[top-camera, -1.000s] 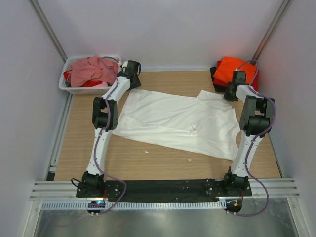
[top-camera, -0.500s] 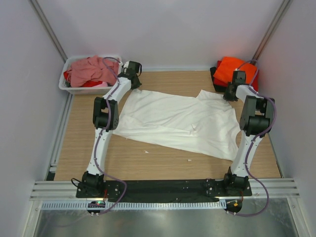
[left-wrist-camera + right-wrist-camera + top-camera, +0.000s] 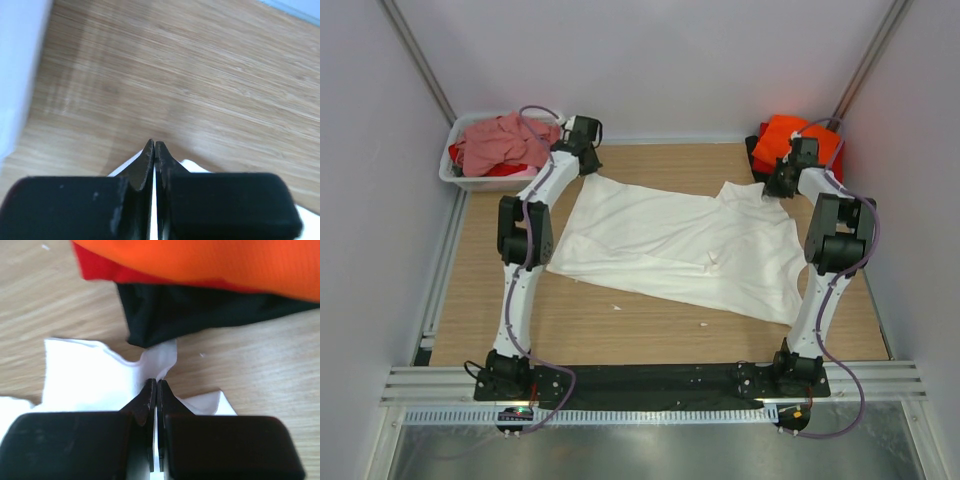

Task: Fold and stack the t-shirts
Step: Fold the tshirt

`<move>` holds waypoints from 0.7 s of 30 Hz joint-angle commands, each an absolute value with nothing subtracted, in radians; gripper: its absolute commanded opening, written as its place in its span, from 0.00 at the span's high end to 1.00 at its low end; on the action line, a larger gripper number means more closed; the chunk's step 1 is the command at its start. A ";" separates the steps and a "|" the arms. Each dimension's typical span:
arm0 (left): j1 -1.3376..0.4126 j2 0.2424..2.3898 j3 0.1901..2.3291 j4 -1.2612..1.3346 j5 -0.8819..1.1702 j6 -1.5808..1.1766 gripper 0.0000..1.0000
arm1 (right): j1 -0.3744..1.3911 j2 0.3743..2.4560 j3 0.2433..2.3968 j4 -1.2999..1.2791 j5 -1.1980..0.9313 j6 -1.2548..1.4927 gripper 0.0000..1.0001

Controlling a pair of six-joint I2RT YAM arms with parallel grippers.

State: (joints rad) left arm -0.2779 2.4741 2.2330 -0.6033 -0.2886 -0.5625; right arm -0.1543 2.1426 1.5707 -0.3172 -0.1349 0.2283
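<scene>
Second fold in hand: left gripper [image 3: 155,145] and right gripper [image 3: 157,383], both closed tight, pinch the white t-shirt [image 3: 670,245] at its 2 far corners. Next: raise both evenly, then draw toward the table's [image 3: 650,335] near edge.

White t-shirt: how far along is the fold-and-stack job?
Done: orange t-shirt over red t-shirt over black t-shirt, stacked at the far right. In hand: white t-shirt lies flat, its near side already folded over; left hand and right hand each pinch a far corner. Left: folding it, plus the dusty-pink t-shirt and red cloth crumpled in the tub.
</scene>
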 commanded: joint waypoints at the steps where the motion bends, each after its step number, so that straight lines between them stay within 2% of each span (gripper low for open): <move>1: -0.261 2.324 2.198 -0.592 -0.310 -0.546 1.00 | -0.147 2.123 1.695 -0.324 -0.213 0.239 0.99; 13: -0.212 2.191 2.094 -0.638 -0.284 -0.552 1.00 | -0.114 2.145 1.793 -0.391 -0.229 0.213 0.99; 21: -0.184 2.195 2.123 -0.682 -0.192 -0.537 1.00 | -0.087 2.011 1.776 -0.431 -0.212 0.189 0.99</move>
State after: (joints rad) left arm -0.2024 2.2372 2.0956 -0.6605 -0.2436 -0.5598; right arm -0.0952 2.1372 1.7489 -0.4160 -0.2081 0.2142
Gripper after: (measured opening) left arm 0.004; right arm 0.035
